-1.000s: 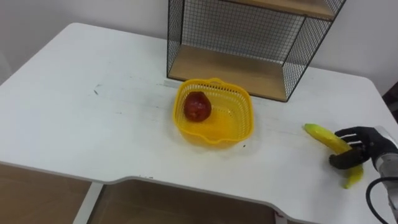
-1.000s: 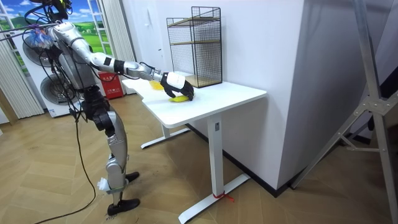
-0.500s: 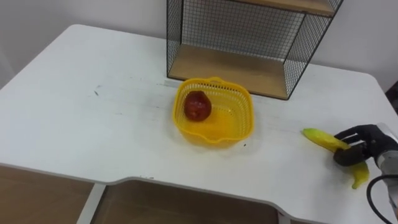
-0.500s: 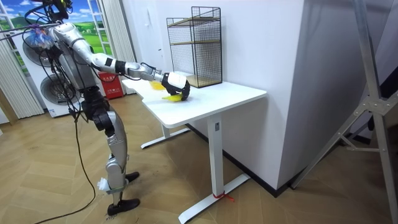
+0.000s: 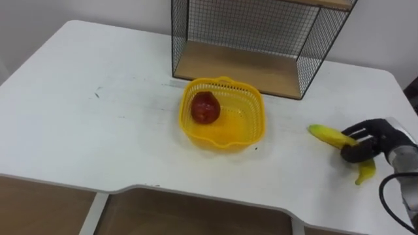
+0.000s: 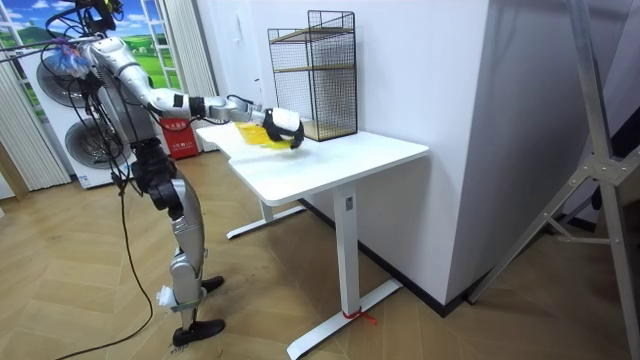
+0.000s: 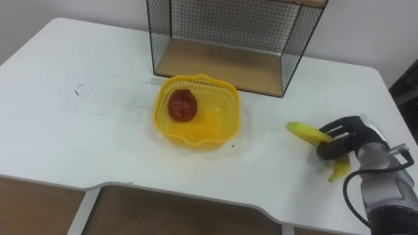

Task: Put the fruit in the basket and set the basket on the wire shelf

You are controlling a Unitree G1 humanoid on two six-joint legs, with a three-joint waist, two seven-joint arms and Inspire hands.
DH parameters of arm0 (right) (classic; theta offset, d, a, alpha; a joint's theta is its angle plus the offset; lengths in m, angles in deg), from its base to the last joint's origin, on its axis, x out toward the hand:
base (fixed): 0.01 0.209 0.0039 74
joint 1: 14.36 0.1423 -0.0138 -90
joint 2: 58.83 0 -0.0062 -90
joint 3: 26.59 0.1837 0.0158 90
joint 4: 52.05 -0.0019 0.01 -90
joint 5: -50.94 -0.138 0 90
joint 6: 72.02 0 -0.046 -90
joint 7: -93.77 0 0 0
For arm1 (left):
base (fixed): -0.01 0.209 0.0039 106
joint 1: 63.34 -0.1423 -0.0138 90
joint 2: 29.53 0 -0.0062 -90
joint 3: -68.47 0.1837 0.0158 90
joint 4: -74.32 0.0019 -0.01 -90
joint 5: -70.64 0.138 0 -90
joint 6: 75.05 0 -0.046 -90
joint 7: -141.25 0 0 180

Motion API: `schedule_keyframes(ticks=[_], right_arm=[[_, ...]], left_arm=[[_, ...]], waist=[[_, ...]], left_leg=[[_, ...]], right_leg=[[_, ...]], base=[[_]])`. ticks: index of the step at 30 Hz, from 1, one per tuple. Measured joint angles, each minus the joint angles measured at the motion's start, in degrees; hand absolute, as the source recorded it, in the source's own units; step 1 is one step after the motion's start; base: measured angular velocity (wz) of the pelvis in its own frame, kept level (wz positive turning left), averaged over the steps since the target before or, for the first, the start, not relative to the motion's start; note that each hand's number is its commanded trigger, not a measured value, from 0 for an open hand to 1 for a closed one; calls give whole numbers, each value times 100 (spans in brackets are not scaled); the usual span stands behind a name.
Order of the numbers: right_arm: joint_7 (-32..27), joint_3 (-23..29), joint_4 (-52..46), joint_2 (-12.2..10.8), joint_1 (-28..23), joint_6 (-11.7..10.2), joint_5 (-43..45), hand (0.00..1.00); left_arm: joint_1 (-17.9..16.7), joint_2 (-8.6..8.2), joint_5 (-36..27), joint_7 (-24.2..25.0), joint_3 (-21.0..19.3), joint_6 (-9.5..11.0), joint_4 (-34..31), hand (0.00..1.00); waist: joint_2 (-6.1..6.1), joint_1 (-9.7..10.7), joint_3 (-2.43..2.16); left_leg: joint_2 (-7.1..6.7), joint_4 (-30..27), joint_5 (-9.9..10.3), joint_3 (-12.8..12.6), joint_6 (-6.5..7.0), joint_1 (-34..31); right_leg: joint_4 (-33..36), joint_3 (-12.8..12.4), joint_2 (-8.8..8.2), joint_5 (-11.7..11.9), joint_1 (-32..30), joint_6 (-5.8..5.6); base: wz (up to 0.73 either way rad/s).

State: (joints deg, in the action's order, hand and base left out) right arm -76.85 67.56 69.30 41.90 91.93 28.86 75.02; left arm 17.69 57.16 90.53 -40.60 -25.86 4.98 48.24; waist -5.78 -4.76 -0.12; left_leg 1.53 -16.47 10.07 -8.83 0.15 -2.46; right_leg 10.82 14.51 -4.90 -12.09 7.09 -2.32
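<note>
1. My right hand (image 5: pixel 367 138) was near the right edge of the worktop (image 5: pixel 85 130). Its fingers (image 5: pixel 356 153) were curled round the banana (image 5: pixel 324 134), which I held at its middle, with one end pointing toward the basket (image 5: pixel 222 83) and the other toward the near edge.
2. A strip of bare white surface lay between the banana's tip and the basket. A much broader stretch lay open on my left.
3. The basket sat well in from the front edge, just in front of the wire shelf (image 5: pixel 241 65) at the back of the worktop. The apple (image 5: pixel 204 108) lay inside it, on its left side.
4. The eye views showed my grip but not how high the hand was. The room view (taken from the side) showed the hand low on the worktop, beside the shelf, while I stood at the desk's far end with that arm stretched out.
5. A second earlier, the room view showed the hand low on the worktop. Since then it had stayed low, and the banana had come leftward, closer to the basket. The basket and apple lay as before.
</note>
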Motion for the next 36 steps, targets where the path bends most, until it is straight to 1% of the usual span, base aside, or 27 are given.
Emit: schedule_keyframes(ticks=[2,5,9,13,15,17,22,24,27,29,31,33,36], right_arm=[[4,-103,-812,-26,-185,-18,-37,100],[3,-223,-1418,-172,-239,-26,-41,100],[5,-309,-1847,-200,-260,-87,-43,100],[2,-275,-2735,-200,-321,-92,-48,100],[2,-268,-3144,-199,-320,-115,-63,100],[2,-264,-3304,-199,-320,-151,-99,100],[3,-217,-3602,-199,-320,-145,-109,100],[2,-203,-3686,-199,-320,-145,-112,100],[2,-196,-3827,-199,-320,-130,-104,100],[0,-222,-3999,-199,-318,-123,-118,100],[0,-265,-4088,-199,-318,-122,-103,100],[10,-296,-4129,-199,-317,-122,-103,100],[68,-296,-4129,-199,-317,-122,-98,100]], left_arm=[[68,-1,-10,-3,13,15,7,0],[70,-1,-17,-28,81,82,8,0],[47,-22,-9,-38,117,132,9,0],[28,-53,92,-7,49,138,-23,0],[24,-61,93,-5,0,153,-55,0],[7,-67,94,-6,0,157,-115,0],[7,-84,93,-9,-7,157,-251,0],[-2,-84,91,-9,-5,156,-323,0],[-83,-89,91,-10,2,159,-513,0],[-162,-90,86,-39,20,157,-574,0],[-160,-105,87,-42,27,157,-574,0],[-178,-107,87,-43,37,157,-570,0],[-180,-104,86,-33,36,169,-479,0]], waist=[[-11,0,4],[-23,1,9],[-26,4,14],[-24,39,16],[-34,91,12],[-34,105,12],[-19,117,10],[-5,122,3],[-2,122,1],[-8,105,-4],[-16,89,-6],[-26,72,0],[-40,-23,11]], left_leg=[[-8,21,0,8,0,12],[-12,23,0,12,0,13],[-12,23,4,35,2,0],[-7,26,4,18,1,-32],[-7,27,5,-8,2,-26],[-6,34,6,-27,4,-12],[-4,84,6,-31,4,-9],[-4,89,4,-37,3,-7],[-5,122,-1,-59,-3,11],[-7,174,-13,-86,-13,23],[-7,188,-13,-95,-13,24],[-7,200,-13,-107,-13,25],[-7,241,-13,-145,-13,74]], right_leg=[[-8,25,-2,0,19,0],[-10,18,-3,1,29,-2],[-11,-12,-2,2,19,-3],[-10,-33,0,1,-23,-3],[-10,-44,-1,2,-25,-3],[-9,-58,-2,4,-24,-6],[-5,-91,-3,4,-50,-7],[-5,-98,-3,4,-60,-7],[-6,-119,-3,4,-77,-7],[-4,-167,-2,4,-107,-7],[-5,-186,-2,4,-124,-7],[-7,-192,-2,4,-132,-7],[-9,-236,-4,4,-119,-7]], base=[[6],[4],[0],[-4],[0],[-3],[-3],[0],[-3],[-6],[-5],[-4],[-7]])
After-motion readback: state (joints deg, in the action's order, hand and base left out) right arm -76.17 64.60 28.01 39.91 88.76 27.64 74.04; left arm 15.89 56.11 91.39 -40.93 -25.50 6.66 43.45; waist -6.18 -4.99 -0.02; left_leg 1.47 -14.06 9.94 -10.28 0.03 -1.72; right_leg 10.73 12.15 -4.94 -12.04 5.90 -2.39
